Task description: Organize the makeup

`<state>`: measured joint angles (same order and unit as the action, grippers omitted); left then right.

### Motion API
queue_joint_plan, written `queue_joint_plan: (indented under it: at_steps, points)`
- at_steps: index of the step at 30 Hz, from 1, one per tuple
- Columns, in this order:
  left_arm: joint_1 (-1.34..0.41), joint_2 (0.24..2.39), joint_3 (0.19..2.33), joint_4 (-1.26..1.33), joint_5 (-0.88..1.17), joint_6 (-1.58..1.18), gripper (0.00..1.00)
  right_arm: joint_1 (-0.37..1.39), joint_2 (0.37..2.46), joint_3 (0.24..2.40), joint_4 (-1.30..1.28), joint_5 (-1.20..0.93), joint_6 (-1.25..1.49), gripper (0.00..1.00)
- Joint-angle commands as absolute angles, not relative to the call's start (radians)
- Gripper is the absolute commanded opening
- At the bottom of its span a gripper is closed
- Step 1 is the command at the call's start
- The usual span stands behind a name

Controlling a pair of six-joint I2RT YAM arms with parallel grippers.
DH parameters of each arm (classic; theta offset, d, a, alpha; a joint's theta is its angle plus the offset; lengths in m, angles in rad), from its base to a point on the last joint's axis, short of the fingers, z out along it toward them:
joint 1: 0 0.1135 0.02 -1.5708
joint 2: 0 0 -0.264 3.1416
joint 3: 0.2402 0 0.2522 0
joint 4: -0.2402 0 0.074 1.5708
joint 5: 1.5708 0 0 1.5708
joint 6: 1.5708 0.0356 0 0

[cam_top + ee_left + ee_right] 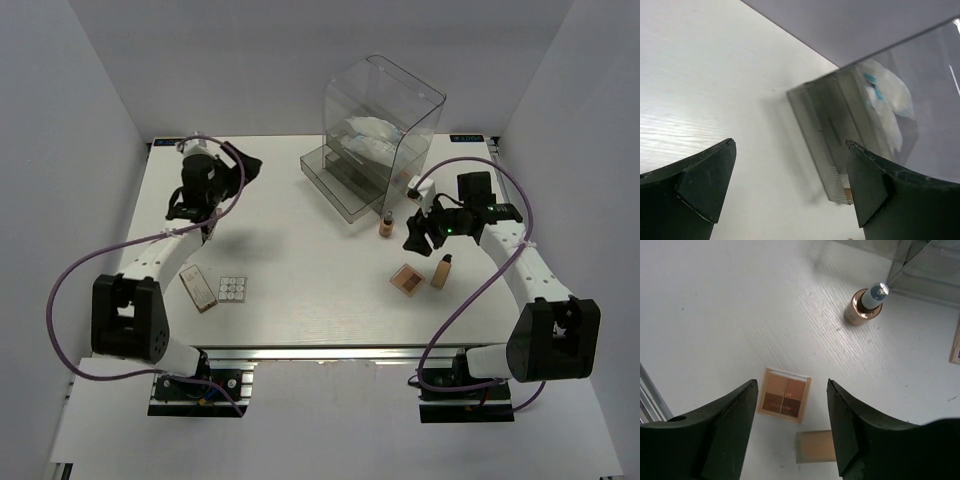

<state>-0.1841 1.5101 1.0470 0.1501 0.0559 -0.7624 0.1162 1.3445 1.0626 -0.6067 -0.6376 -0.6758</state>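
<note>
My right gripper (420, 235) (791, 382) hangs open above the table, holding nothing. Under it lie a square brown-and-peach palette (785, 395) (406, 279) and a tan foundation bottle (815, 446) (441, 270) on its side. A second foundation bottle (386, 224) (865, 305) stands upright by the drawers. At the back left my left gripper (240, 170) (790, 145) is open and empty, facing the clear box (840, 135). White-and-blue packets (887, 95) (365, 135) sit inside that box. A white grid palette (232, 288) and a flat tan palette (198, 288) lie near the left arm.
The tall clear plastic box (385, 120) stands at the back centre, with grey drawers (340, 180) pulled out at its base. White walls close in the table on the left, right and back. A flat item's edge (955, 340) shows at the right of the right wrist view.
</note>
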Motion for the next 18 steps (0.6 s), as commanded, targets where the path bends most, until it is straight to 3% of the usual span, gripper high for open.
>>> queue_joint_plan:
  at_steps: [1,7,15,18]
  points:
    - [-0.106,1.424,0.985,0.006,0.021,-0.710,0.98,0.118,1.339,1.061,-0.685,-0.609,-0.787,0.63]
    - [-0.037,1.284,0.894,-0.109,-0.058,-0.735,0.98,0.224,1.329,0.977,-0.678,-0.405,-0.717,0.89]
    - [-0.008,1.144,0.842,-0.193,-0.133,-0.712,0.98,0.382,1.330,0.870,-0.675,-0.157,-0.526,0.89]
    - [-0.006,1.124,0.842,-0.232,-0.132,-0.703,0.98,0.408,1.356,0.868,-0.664,-0.152,-0.491,0.89]
